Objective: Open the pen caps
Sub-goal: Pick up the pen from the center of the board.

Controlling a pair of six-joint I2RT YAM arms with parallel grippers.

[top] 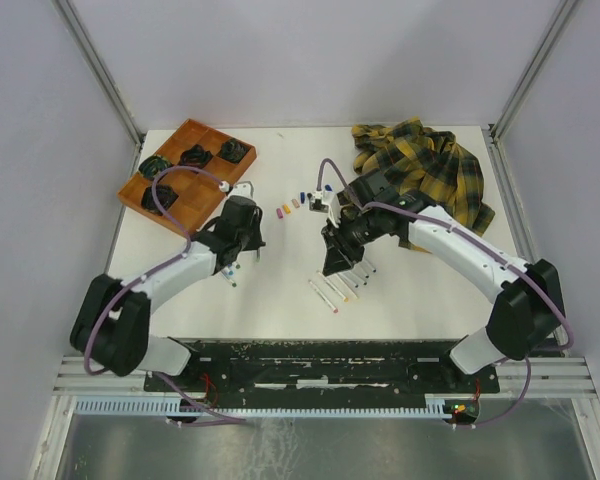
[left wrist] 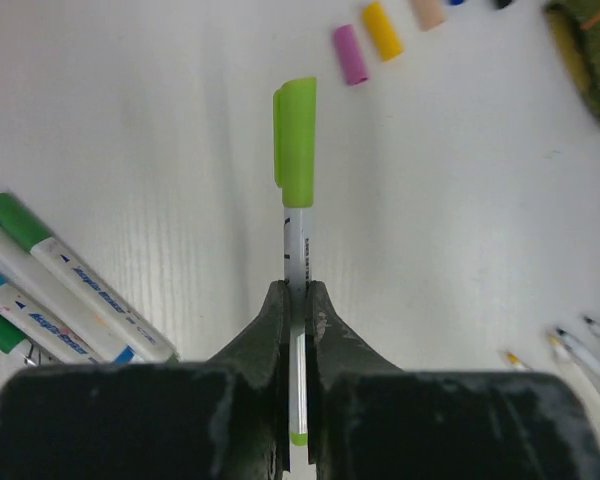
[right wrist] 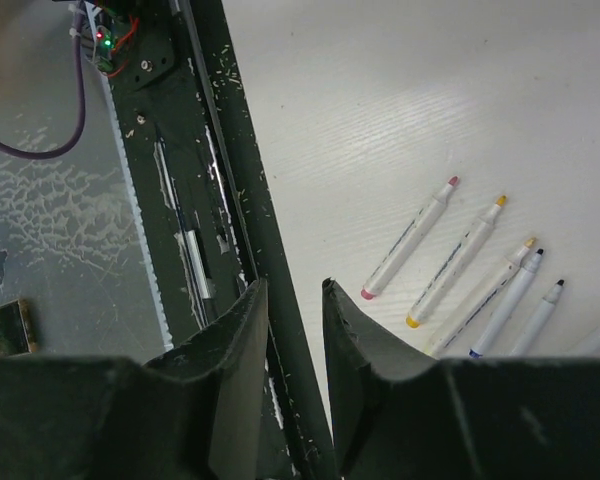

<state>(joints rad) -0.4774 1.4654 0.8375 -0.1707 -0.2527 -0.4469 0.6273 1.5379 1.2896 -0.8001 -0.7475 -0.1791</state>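
Left fingers (left wrist: pixel 280 310): clamped tight on white marker barrel (left wrist: pixel 296 240), lime-green cap (left wrist: pixel 295 145) on its far end | right fingers (right wrist: pixel 260 310): partly apart, empty, over desk (top: pixel 430 290) near edge | loose pen caps (top: pixel 290 208): row mid-desk

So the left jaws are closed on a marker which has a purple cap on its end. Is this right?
Not quite. The cap is light green, not purple, as the left wrist view shows. The purple cap lies loose on the table farther off. The rest holds: the left jaws are closed on the marker, and its cap is on.
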